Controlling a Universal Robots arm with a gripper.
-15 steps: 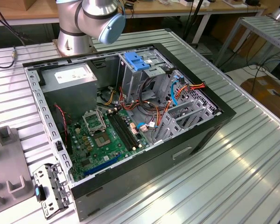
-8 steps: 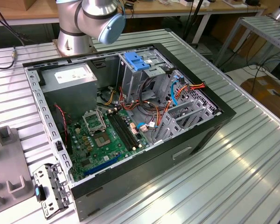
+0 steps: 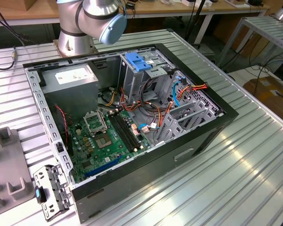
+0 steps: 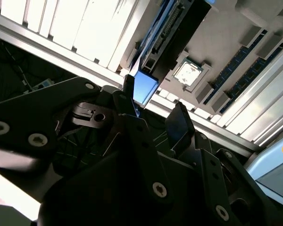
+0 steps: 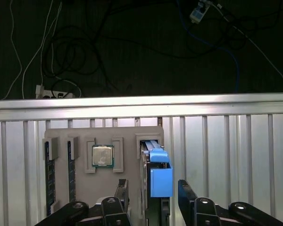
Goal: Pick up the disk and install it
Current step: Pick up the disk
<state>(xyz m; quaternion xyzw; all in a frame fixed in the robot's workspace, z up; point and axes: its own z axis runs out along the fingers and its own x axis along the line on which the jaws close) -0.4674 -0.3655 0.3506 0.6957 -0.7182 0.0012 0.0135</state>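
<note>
Exterior view: the open computer case (image 3: 217,117) lies on the slatted aluminium table (image 3: 254,179) with the arm (image 3: 92,19) behind it. Inside are the motherboard (image 3: 108,141), the grey power supply (image 3: 70,77), a ribbed blue latch piece (image 3: 139,61) and the metal drive cage (image 3: 188,113). No drive with blue rails is seated in the case, so installation is judged not yet begun.

Second wrist view: the gripper (image 4: 154,96) is seen from behind its black linkage. The disk (image 4: 160,42) stands on edge ahead of it, and the blue end of its side rail lies between the two fingers (image 4: 179,122). A processor (image 4: 186,73) sits in the same grey holder.

First wrist view: the disk (image 5: 155,174) stands upright in a slot of the grey fixture tray (image 5: 85,188). It is beside the processor (image 5: 103,156) and well apart from the memory sticks (image 5: 48,174). The gripper (image 5: 153,186) is part open and holds nothing. One finger (image 5: 186,190) is on each side of the disk, with a gap showing on the blue-rail side. Contact on the other side is hard to judge from this angle, but it appears clear as well.

Progress: the gripper is aligned around the disk. Grasp, lift, transfer and insertion all remain.
</note>
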